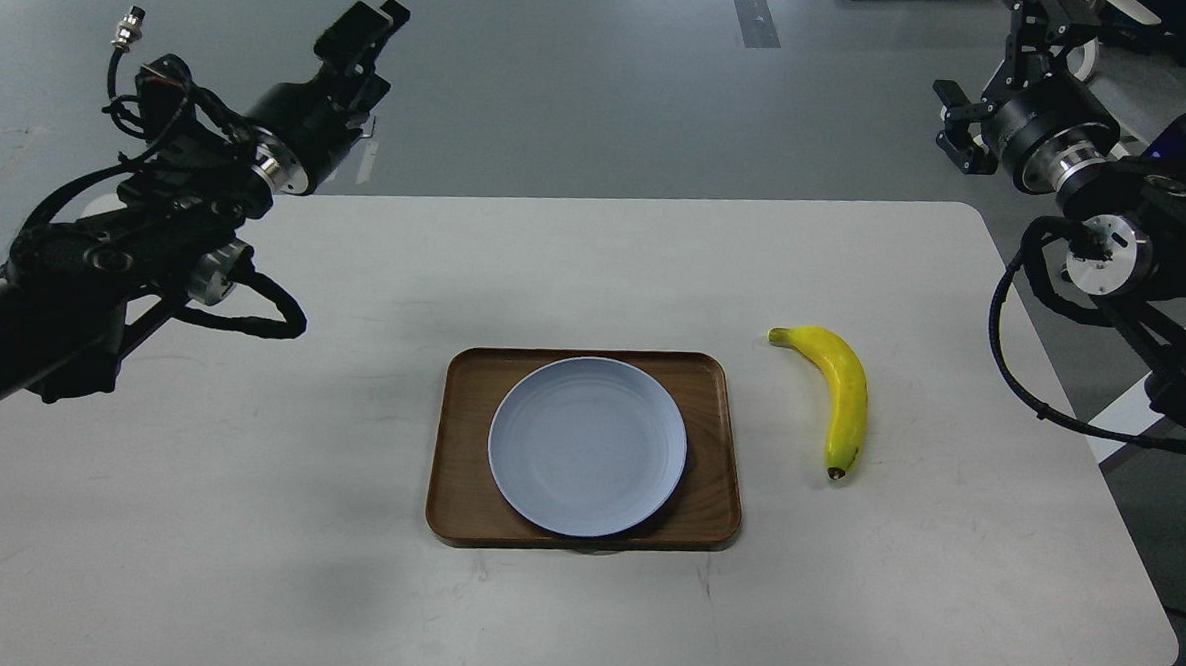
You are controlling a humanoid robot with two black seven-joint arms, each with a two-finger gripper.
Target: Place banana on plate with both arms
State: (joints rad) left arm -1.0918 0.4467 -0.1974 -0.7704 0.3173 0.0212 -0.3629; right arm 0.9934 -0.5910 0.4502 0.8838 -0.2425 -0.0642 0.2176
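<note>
Banana (841, 394): lies on the table (245, 518), just right of the tray (713, 448), stem end away from me, dark tip toward me; untouched.
Plate (588, 445): sits on the tray, bare.
Left gripper (361, 33): raised past the table's far-left corner, well apart from the banana; dark and end-on, so I cannot tell if its fingers are apart.
Right gripper (962, 129): raised off the far-right corner; fingers look spread, holding nothing.
Progress: nothing done yet.
Left to do: reach, grasp, lift, carry to plate, release.
</note>
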